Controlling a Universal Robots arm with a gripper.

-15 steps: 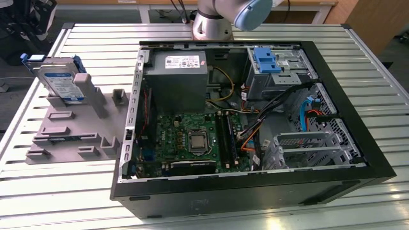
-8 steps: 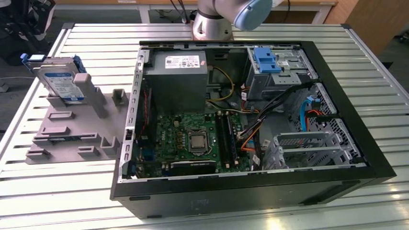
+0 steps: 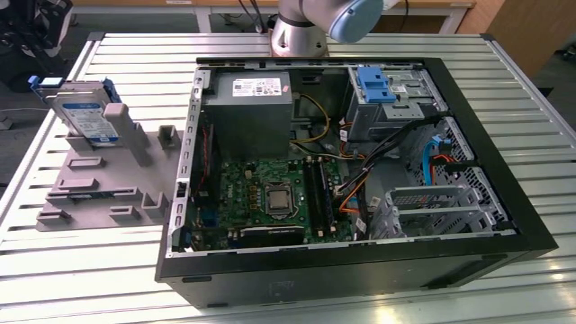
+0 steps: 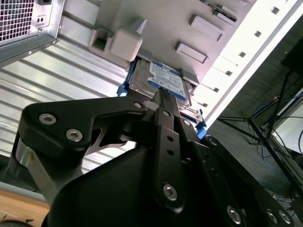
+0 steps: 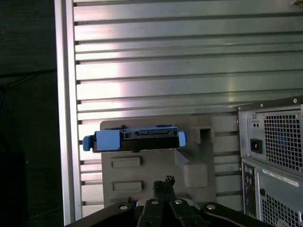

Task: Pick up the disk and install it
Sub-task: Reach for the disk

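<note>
The disk (image 3: 83, 113), a silver drive with a white-and-blue label in a blue carrier, leans upright in a grey fixture (image 3: 108, 182) at the exterior view's left, beside the open computer case (image 3: 360, 270). In the second wrist view the disk (image 4: 163, 80) lies just beyond my gripper (image 4: 162, 94), whose black fingers are shut together with nothing between them. The first wrist view has the disk (image 5: 137, 139) edge-on, with the gripper (image 5: 164, 182) a short way from it and not touching.
My arm (image 3: 311, 27) stands behind the case. Inside the case are a grey power supply (image 3: 252, 101), a lone blue bracket (image 3: 376, 84), a motherboard (image 3: 270, 196) and a drive cage (image 3: 432, 202). The slatted table (image 3: 81, 270) has an edge close to the fixture.
</note>
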